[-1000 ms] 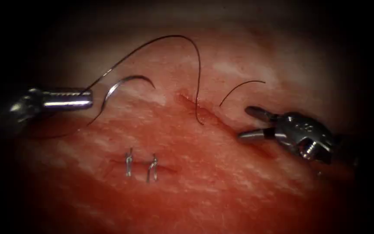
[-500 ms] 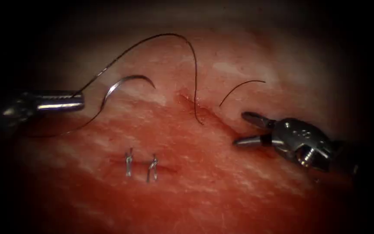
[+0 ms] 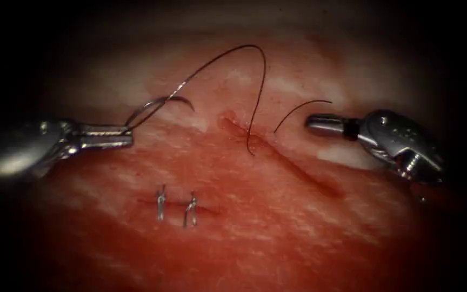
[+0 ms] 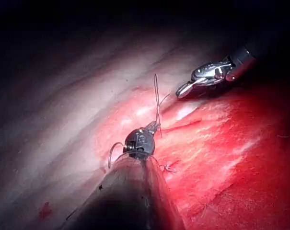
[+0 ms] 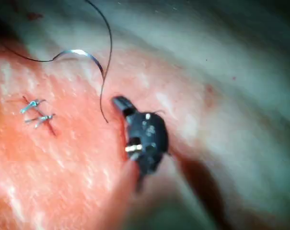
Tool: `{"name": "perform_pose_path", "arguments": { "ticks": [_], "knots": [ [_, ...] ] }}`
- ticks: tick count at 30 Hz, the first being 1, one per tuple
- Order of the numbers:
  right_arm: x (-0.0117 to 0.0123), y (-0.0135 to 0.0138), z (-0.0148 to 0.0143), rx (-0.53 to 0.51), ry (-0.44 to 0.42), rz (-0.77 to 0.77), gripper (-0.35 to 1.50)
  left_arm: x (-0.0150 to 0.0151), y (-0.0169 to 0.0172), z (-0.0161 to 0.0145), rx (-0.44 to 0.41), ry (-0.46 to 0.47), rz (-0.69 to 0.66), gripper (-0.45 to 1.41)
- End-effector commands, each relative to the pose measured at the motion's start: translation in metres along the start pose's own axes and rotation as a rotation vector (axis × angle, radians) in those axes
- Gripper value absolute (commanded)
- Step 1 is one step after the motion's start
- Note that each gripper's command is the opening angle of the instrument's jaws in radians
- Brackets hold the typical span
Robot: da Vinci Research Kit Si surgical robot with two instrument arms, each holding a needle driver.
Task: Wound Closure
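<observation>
Left gripper (image 3: 128,135) is gripping the long thread, left of the cut (image 3: 277,157).
Right gripper (image 3: 312,123) is hovering closed, empty, beside the thread (image 3: 244,51) above the tissue (image 3: 255,227).

Two tools: the left tool (image 3: 128,135) and the right tool (image 3: 312,123). One needle (image 3: 160,103), curved. One long thread (image 3: 228,57) arching over the tissue (image 3: 277,216), and one short cut end (image 3: 298,111) lying apart from it. One open cut (image 3: 293,165) in the tissue. Two finished stitches (image 3: 177,208), side by side, each with short upright ends.
</observation>
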Motion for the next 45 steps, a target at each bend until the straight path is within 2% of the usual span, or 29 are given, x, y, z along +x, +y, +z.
{"name": "perform_pose_path", "arguments": {
  "ticks": [1, 3, 4, 10, 15, 23, 29, 36, 39, 42, 45],
  "knots": [
    [-0.0002, 0.0018, 0.0033, 0.000, 0.011, -0.024, -0.35, -0.0008, -0.0001, 0.0010, -0.007, -0.013, 0.015, -0.45],
    [-0.0005, 0.0030, 0.0060, 0.029, 0.034, -0.027, -0.35, -0.0012, -0.0005, 0.0015, -0.005, -0.016, 0.029, -0.45],
    [-0.0005, 0.0030, 0.0060, 0.029, 0.034, -0.027, -0.35, -0.0012, -0.0005, 0.0015, -0.005, -0.016, 0.029, -0.45],
    [-0.0015, 0.0043, 0.0111, 0.078, 0.081, -0.047, -0.35, -0.0028, -0.0022, 0.0029, 0.005, -0.017, 0.052, -0.45],
    [-0.0022, 0.0038, 0.0130, 0.099, 0.090, -0.064, -0.35, -0.0036, -0.0032, 0.0034, 0.007, -0.020, 0.055, -0.45],
    [-0.0014, 0.0020, 0.0128, 0.125, 0.101, -0.060, -0.35, -0.0048, -0.0049, 0.0043, 0.051, -0.044, 0.062, -0.45],
    [-0.0008, 0.0004, 0.0122, 0.148, 0.111, -0.070, -0.35, -0.0063, -0.0074, 0.0060, 0.107, -0.070, 0.066, -0.45],
    [-0.0015, -0.0003, 0.0117, 0.161, 0.119, -0.078, -0.35, -0.0098, -0.0100, 0.0105, 0.195, -0.111, 0.085, -0.45],
    [-0.0016, -0.0004, 0.0110, 0.168, 0.123, -0.079, -0.15, -0.0112, -0.0117, 0.0115, 0.212, -0.123, 0.099, -0.45],
    [-0.0016, -0.0008, 0.0107, 0.172, 0.124, -0.080, -0.35, -0.0119, -0.0123, 0.0125, 0.226, -0.134, 0.097, -0.45],
    [-0.0015, -0.0015, 0.0108, 0.175, 0.126, -0.080, -0.35, -0.0124, -0.0121, 0.0141, 0.240, -0.149, 0.102, -0.45]
  ]
}}
